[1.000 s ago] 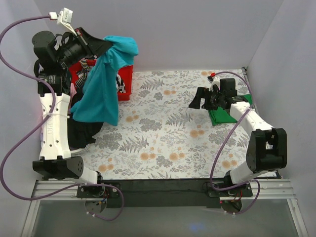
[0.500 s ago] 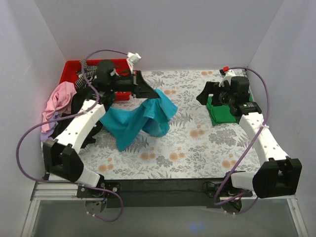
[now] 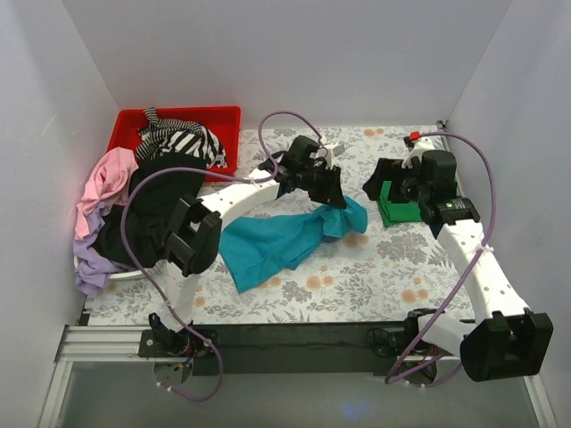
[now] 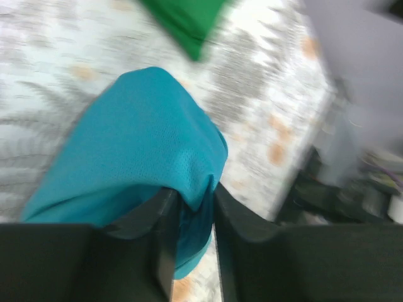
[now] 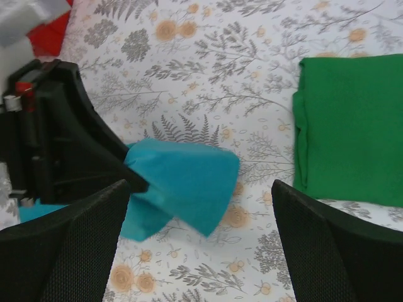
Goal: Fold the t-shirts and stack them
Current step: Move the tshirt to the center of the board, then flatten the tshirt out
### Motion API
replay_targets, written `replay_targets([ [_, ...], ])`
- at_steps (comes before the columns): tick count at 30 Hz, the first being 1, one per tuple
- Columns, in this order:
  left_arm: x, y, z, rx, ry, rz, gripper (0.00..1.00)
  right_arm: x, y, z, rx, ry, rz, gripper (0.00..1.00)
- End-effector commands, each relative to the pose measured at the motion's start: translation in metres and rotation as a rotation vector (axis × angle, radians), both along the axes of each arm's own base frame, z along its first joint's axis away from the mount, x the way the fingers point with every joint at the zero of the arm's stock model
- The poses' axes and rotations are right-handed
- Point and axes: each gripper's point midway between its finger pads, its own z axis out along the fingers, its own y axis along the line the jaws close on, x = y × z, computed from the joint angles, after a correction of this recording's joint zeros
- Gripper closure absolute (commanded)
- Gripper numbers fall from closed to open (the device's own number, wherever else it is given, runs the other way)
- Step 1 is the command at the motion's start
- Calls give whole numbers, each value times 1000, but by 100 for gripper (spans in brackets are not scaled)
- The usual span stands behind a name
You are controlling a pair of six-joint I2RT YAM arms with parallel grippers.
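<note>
The teal t-shirt (image 3: 285, 239) lies stretched across the middle of the floral table. My left gripper (image 3: 337, 198) is shut on its right end, which bunches between the jaws in the left wrist view (image 4: 151, 145) and shows in the right wrist view (image 5: 186, 182). The bright green t-shirt (image 3: 401, 203) lies folded at the right, also in the right wrist view (image 5: 352, 132). My right gripper (image 3: 382, 189) is open and empty high above the table near the green shirt's left edge. Pink (image 3: 105, 176), lilac (image 3: 89, 267), black (image 3: 147, 201) and striped (image 3: 178, 141) shirts pile at the left.
A red plastic bin (image 3: 223, 120) stands at the back left with the striped shirt in it. White walls close in the left, back and right. The left arm (image 3: 241, 192) reaches across the table's middle.
My left gripper has carried the teal shirt from above the bin down and right to the table's middle. The right gripper has shifted slightly over the green shirt.
</note>
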Motion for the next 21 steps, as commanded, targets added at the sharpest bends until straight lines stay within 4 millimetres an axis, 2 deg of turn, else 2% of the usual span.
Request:
replay_targets([
  [1, 79, 41, -37, 244, -192, 342, 73, 0, -26, 22, -93, -93, -110, 2],
  [3, 103, 60, -50, 308, -222, 458, 56, -2, -34, 28, -118, -115, -143, 2],
  [4, 125, 76, -45, 334, -280, 581, 50, -3, -34, 30, -128, -124, -132, 2],
  [5, 136, 89, -43, 359, -320, 645, 37, -3, -32, 31, -130, -126, -114, 2],
  [6, 147, 107, -43, 390, -344, 706, 33, -5, -28, 29, -130, -115, -88, 2],
  [9, 174, 147, -15, 417, -408, 860, 29, -13, 4, 16, -65, -45, 96, 2],
  [10, 173, 156, -12, 433, -400, 874, 29, -13, 10, 6, -59, -12, 131, 2],
  [11, 173, 168, 4, 424, -404, 923, 29, -14, 15, -1, -61, 11, 150, 2],
  [12, 172, 179, 11, 430, -405, 951, 30, -15, 19, -11, -70, 32, 169, 3],
  [13, 162, 189, 2, 459, -392, 956, 30, -15, 29, -24, -83, 71, 204, 3],
  [14, 155, 194, 6, 452, -382, 972, 30, -15, 33, -32, -102, 88, 226, 3],
  [15, 144, 200, 22, 423, -385, 976, 30, -14, 38, -37, -112, 99, 243, 4],
  [16, 130, 206, 6, 443, -348, 965, 30, -15, 50, -50, -123, 140, 280, 5],
  [17, 119, 207, 2, 433, -323, 950, 30, -16, 57, -55, -130, 152, 300, 5],
  [18, 105, 203, 16, 373, -306, 924, 31, -19, 69, -58, -141, 159, 336, 7],
  [19, 97, 204, 16, 360, -286, 919, 32, -16, 77, -64, -153, 176, 348, 9],
  [20, 82, 211, -1, 381, -250, 911, 32, -15, 84, -64, -163, 172, 358, 9],
  [21, 75, 212, -1, 373, -240, 908, 32, -13, 88, -66, -184, 171, 355, 9],
])
